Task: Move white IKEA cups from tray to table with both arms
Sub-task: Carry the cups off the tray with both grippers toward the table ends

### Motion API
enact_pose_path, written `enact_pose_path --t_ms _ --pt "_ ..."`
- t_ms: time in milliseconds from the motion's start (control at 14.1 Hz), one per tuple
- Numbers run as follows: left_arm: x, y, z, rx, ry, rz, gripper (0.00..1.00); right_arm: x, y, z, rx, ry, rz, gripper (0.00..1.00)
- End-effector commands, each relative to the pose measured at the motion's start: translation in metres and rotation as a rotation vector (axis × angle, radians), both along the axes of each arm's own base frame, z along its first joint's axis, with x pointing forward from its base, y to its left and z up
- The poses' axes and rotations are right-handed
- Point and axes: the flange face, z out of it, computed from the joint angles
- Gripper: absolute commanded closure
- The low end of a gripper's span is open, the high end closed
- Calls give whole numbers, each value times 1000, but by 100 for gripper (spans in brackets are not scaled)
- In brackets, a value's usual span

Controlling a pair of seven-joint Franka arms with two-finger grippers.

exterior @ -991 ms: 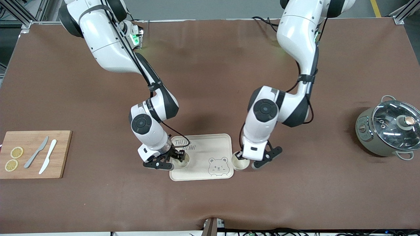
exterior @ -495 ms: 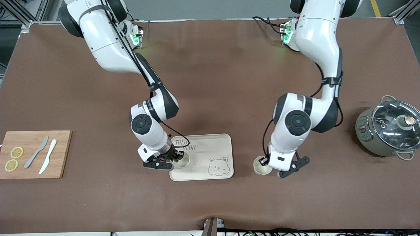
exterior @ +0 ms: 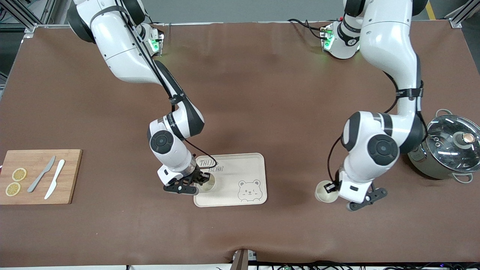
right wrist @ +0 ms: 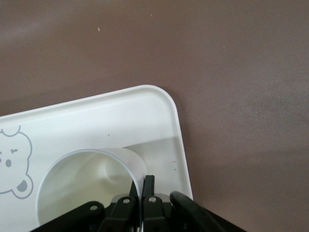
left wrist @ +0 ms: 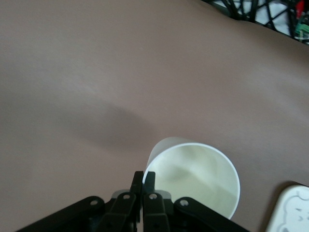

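One white cup [exterior: 208,182] sits at the bear tray's [exterior: 240,165] end toward the right arm. My right gripper [exterior: 201,179] is shut on its rim. In the right wrist view the fingers [right wrist: 148,186] pinch the cup's [right wrist: 87,188] wall over the tray [right wrist: 145,111]. My left gripper [exterior: 331,188] is shut on the rim of the second white cup [exterior: 322,192], high over the brown table cover between the tray and the pot. In the left wrist view the gripper [left wrist: 143,181] pinches the cup's [left wrist: 198,179] wall, and a tray corner [left wrist: 292,212] shows.
A grey pot with a glass lid [exterior: 446,148] stands at the left arm's end, close to the left arm's elbow. A wooden board [exterior: 37,195] with two knives and lemon slices lies at the right arm's end.
The left arm has carried its cup from the tray's edge toward the left arm's end of the table. The right arm and its cup have not moved.
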Motion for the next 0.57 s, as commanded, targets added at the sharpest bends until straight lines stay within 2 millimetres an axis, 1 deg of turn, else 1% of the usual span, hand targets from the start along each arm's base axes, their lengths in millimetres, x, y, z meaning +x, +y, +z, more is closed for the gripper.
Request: enact_pose_path --t_ms 0,142,283,354,425,495 --pt "-2 30 6 18 17 -51 100 4 5 25 -5 17 -12 100" --pt "3 55 4 15 20 -70 100 8 4 41 -21 53 -9 100" --pt "5 78 0 17 30 -95 100 10 -4 65 -50 89 -5 100" --pt "6 87 -3 20 35 -107 100 11 -15 75 -63 110 -5 100" --pt "8 96 -7 21 38 -114 100 16 -29 94 -60 104 1 100" --pt "9 104 -10 18 39 -113 100 22 -48 112 -54 88 26 100"
